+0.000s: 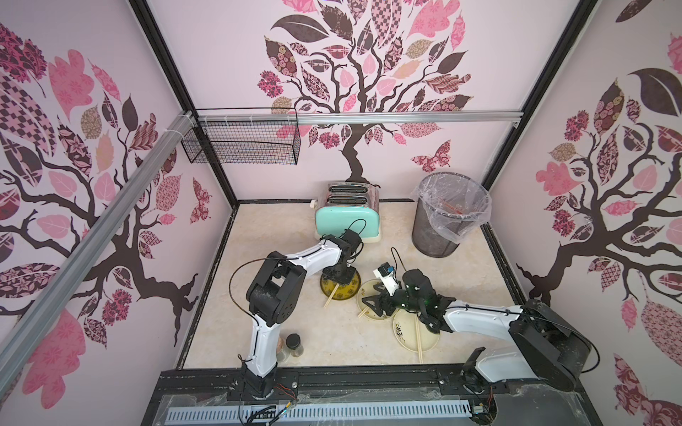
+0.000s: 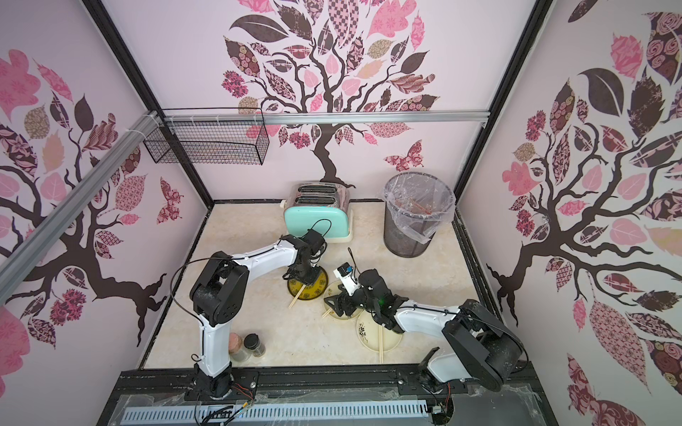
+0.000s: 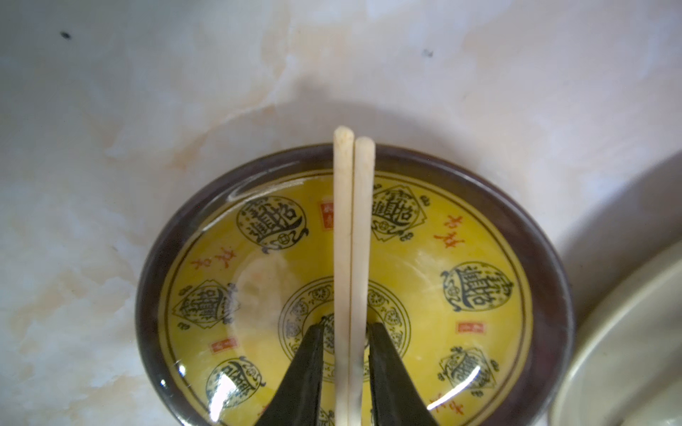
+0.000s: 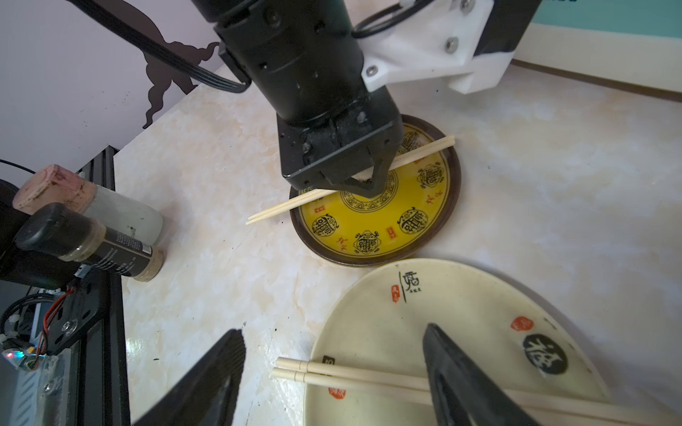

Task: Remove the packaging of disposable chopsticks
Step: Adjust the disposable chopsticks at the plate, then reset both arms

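3 plates [image 1: 351, 290] [image 1: 364, 291] [image 1: 429, 337]; 3 chopstick prs [image 1: 330, 297] [image 1: 363, 314] [image 1: 419, 343]; 2 jars [image 1: 295, 345] [image 1: 282, 348]

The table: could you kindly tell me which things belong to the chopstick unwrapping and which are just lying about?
Job: yellow-plate chopsticks; middle-plate chopsticks; near-plate chopsticks; sleeves in bin.
Lying about: toaster; pink-topped jar; black-capped jar; basket.

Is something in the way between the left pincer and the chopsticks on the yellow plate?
No, nothing visible is in the way. The left pincer is right over the chopsticks lying across the yellow plate, with one finger on each side of the pair and only slim gaps.
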Available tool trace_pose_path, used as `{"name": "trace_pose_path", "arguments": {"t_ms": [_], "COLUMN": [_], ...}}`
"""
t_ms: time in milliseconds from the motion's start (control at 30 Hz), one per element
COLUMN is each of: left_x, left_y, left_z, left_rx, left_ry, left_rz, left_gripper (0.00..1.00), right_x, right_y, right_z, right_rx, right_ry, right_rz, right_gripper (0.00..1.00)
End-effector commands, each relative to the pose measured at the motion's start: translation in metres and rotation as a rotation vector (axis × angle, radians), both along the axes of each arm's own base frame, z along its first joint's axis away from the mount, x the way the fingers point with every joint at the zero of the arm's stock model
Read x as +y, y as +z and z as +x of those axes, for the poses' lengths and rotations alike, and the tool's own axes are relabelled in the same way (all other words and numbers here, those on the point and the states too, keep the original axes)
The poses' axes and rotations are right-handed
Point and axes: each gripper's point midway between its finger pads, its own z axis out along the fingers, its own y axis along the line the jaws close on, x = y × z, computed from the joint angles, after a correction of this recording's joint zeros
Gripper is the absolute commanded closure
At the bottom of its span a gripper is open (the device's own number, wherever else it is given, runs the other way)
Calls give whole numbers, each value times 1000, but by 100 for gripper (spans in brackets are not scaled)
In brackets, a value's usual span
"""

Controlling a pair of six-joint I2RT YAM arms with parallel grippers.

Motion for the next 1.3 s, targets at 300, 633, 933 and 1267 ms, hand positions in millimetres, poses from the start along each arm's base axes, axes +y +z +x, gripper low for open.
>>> {"name": "trace_pose_path", "arguments": {"t_ms": [300,633,933,1267], "left_x": [-8,-4,-13,-5], "left_y": [57,113,173,200], "left_z": [2,-13,-26,-29], "left_rx": [-115,-245,-351,-404], "left_ry": [-10,-19,10,86], "left_rz": [-100,-230,-491,-651], "left_gripper": [72,72,71,69], "right_x": [3,-9,-78,-257], "right_y": [12,28,55,80], "right_z": [6,13,54,80], "right_rx": [-50,-108,-162,-181], "right_ry": [-2,-74,-421,-1176], "right_rz": [-8,-22,-70,-114], "right_gripper": [21,21,19,13]}}
